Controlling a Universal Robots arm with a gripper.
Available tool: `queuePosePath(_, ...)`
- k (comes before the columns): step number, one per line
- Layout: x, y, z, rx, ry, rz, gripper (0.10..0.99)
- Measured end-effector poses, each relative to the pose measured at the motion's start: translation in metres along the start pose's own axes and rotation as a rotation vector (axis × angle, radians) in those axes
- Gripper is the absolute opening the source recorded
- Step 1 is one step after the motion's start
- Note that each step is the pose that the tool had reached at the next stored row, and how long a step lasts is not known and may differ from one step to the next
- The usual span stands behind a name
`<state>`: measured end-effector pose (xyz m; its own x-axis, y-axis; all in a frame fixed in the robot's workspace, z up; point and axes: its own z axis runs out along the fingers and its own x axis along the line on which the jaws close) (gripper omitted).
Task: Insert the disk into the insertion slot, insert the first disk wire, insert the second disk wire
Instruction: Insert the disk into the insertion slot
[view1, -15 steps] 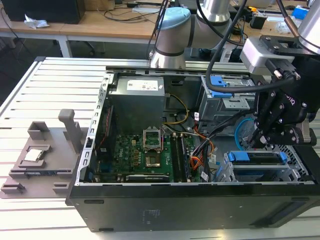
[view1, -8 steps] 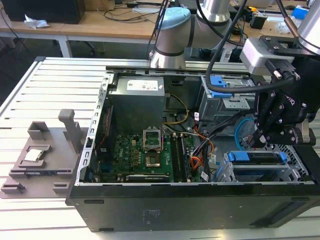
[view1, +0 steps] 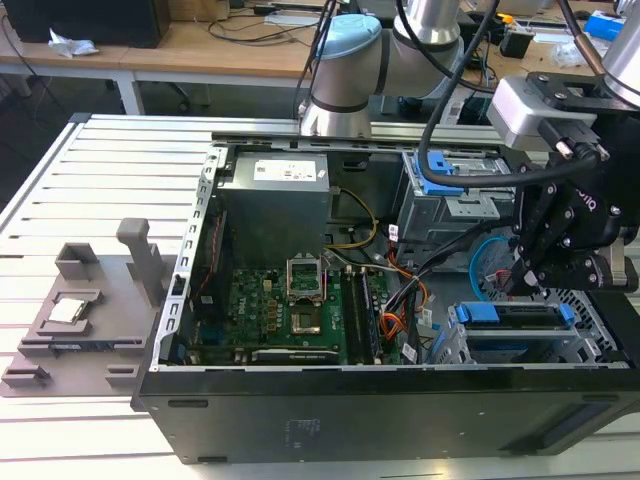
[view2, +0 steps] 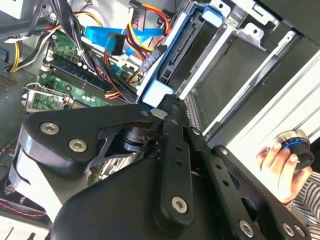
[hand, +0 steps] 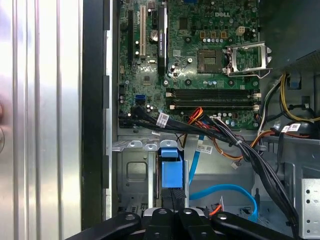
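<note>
Your worktop (view1: 100, 180) is one slatted aluminium surface. Beyond its far edge stands a wooden worktop (view1: 200, 55) with loose cables on it. One black computer case (view1: 350, 400) lies open on the slats and takes up most of the surface toward the exterior view's right. One robot arm (view1: 345, 70) rises behind the case's far side. On the exterior view's left, just beside the case, you have one grey fixture (view1: 90, 310).

Inside the case you can count one grey power supply (view1: 275, 200) at the far side and one green motherboard (view1: 290, 310) nearer to you. There are two drive cages at the exterior view's right: the taller cage (view1: 440, 200) with its blue latch stands far, and the insertion slot (view1: 455, 345) sits low and near.

The disk (view1: 520, 318), in its blue carrier, sits in the insertion slot. The end effector (view1: 520, 282) hangs just above the disk. It is shut, but you cannot tell whether it has hold of anything thin.

The second disk wire (view1: 487, 255), one blue flat cable, curls in a loop between the two cages. In the first wrist view one red-orange wire (hand: 216, 209) shows just beside the end effector. In the second wrist view one hand (view2: 275, 160) outside the case holds a round knob (view2: 295, 142) with a blue ring.
</note>
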<state>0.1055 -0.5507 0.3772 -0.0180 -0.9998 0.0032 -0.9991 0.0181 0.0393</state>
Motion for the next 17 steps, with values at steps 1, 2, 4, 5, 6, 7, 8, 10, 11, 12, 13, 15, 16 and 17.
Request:
queuePosePath(1,0.0000,-0.0008,0.0002,0.000,-0.0002,0.000,0.106)
queuePosePath(2,0.0000,-0.0018,0.0005,0.000,-0.0002,0.000,0.106)
queuePosePath(4,0.0000,-0.0036,0.0015,0.000,0.0001,0.000,0.106)
queuePosePath(5,0.0000,-0.0042,0.0020,0.000,0.0001,0.000,0.106)
queuePosePath(6,-0.0001,-0.0050,0.0027,0.000,0.0002,0.000,0.106)
queuePosePath(7,-0.0001,-0.0056,0.0031,0.000,0.0002,0.000,0.106)
queuePosePath(8,-0.0001,-0.0062,0.0036,0.000,0.0003,0.000,0.106)
queuePosePath(10,-0.0001,-0.0069,0.0043,0.000,0.0001,0.000,0.106)
queuePosePath(11,-0.0001,-0.0074,0.0046,0.000,0.0001,0.000,0.106)
queuePosePath(12,-0.0002,-0.0081,0.0054,0.000,0.0000,0.000,0.106)
queuePosePath(13,-0.0002,-0.0089,0.0061,0.000,0.0000,0.000,0.106)
queuePosePath(15,-0.0002,-0.0099,0.0076,0.000,0.0000,0.000,0.106)
queuePosePath(16,-0.0002,-0.0103,0.0083,0.000,0.0002,0.000,0.106)
queuePosePath(17,-0.0002,-0.0107,0.0093,0.000,0.0001,0.000,0.106)
